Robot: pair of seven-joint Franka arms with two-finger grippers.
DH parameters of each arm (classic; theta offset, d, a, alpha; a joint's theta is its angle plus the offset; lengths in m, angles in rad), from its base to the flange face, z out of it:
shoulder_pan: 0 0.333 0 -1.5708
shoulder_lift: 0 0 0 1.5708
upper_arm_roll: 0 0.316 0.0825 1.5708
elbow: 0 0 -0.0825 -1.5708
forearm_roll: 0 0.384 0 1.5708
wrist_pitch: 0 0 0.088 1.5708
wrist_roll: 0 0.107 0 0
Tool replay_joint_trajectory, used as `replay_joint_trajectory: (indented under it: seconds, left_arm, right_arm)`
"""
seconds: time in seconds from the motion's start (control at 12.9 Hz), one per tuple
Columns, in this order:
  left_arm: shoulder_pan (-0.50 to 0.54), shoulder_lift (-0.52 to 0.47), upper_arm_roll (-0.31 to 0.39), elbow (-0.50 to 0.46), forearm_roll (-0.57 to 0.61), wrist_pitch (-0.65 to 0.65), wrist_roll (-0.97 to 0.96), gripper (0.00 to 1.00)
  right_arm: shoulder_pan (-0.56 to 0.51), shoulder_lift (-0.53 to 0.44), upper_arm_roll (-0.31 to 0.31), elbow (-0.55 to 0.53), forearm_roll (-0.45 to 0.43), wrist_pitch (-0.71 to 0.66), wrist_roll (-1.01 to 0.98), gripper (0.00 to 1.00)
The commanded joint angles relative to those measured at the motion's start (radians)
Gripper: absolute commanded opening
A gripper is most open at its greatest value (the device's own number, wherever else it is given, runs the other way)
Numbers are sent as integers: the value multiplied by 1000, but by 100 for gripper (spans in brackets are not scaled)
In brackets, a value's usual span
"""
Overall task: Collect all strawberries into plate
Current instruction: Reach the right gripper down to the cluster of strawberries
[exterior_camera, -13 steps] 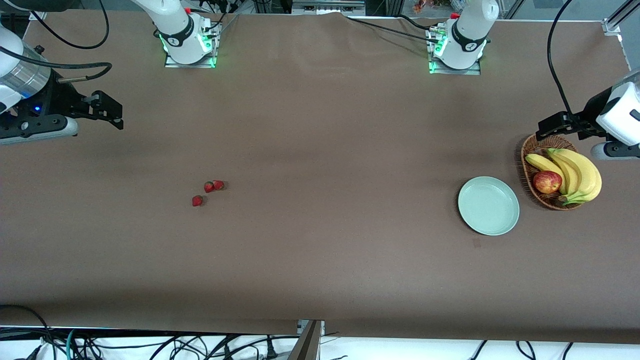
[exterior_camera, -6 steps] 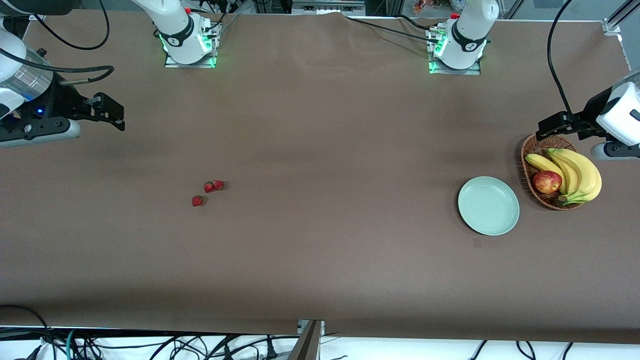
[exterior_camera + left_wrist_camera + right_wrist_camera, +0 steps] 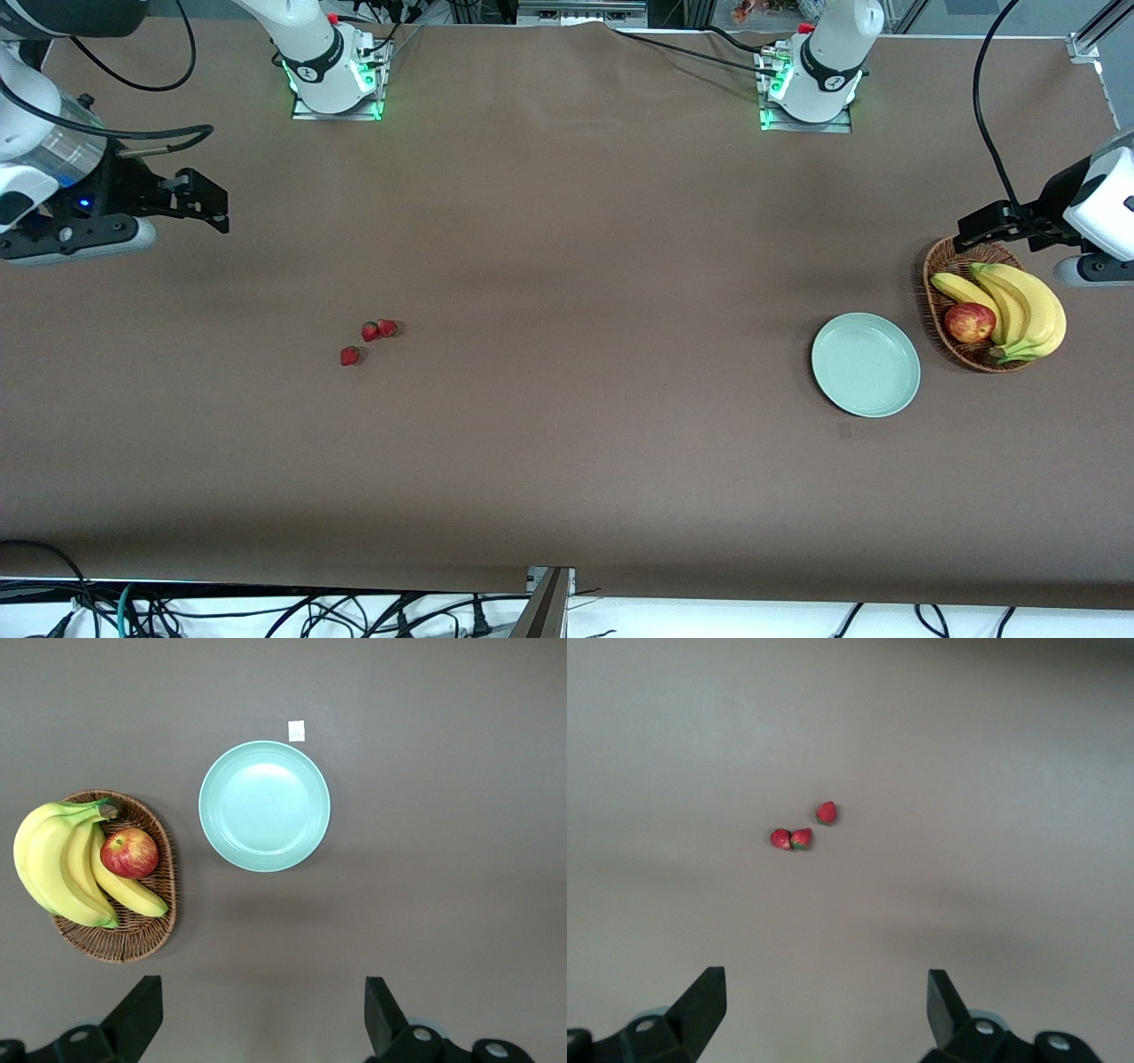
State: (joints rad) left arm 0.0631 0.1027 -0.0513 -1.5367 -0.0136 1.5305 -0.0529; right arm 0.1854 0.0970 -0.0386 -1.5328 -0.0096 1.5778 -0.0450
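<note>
Three tiny red strawberries lie on the brown table toward the right arm's end: two touching (image 3: 370, 331) (image 3: 387, 328) and one (image 3: 350, 356) a little nearer the front camera. They also show in the right wrist view (image 3: 801, 839). The pale mint plate (image 3: 866, 364) sits bare toward the left arm's end and shows in the left wrist view (image 3: 264, 805). My right gripper (image 3: 204, 203) is open and empty, high over the table at the right arm's end. My left gripper (image 3: 979, 229) is open and empty over the wicker basket's edge.
A brown wicker basket (image 3: 939, 292) beside the plate holds a bunch of bananas (image 3: 1019, 306) and a red-yellow apple (image 3: 969, 322). A small pale tag (image 3: 296, 730) lies on the table next to the plate.
My right gripper has shifted a little toward the middle of the table. The left gripper has barely moved. Strawberries and plate are unchanged.
</note>
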Motion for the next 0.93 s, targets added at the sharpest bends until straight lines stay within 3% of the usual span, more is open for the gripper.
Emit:
replay_joint_trajectory:
  seconds: [0.0, 0.47, 0.7, 0.86]
  left_arm:
    - [-2, 19, 1, 40, 23, -26, 18, 100]
    - [0, 25, 4, 40, 23, -26, 19, 100]
    - [1, 26, 4, 40, 21, -26, 19, 100]
    - [1, 25, 4, 40, 21, -26, 19, 100]
  right_arm:
    - [3, 116, 5, -13, 5, -1, -1, 100]
    - [39, 407, 6, -44, 20, 308, 11, 100]
    - [36, 492, 6, -67, 31, 419, 11, 100]
    - [34, 498, 6, -151, 42, 544, 11, 100]
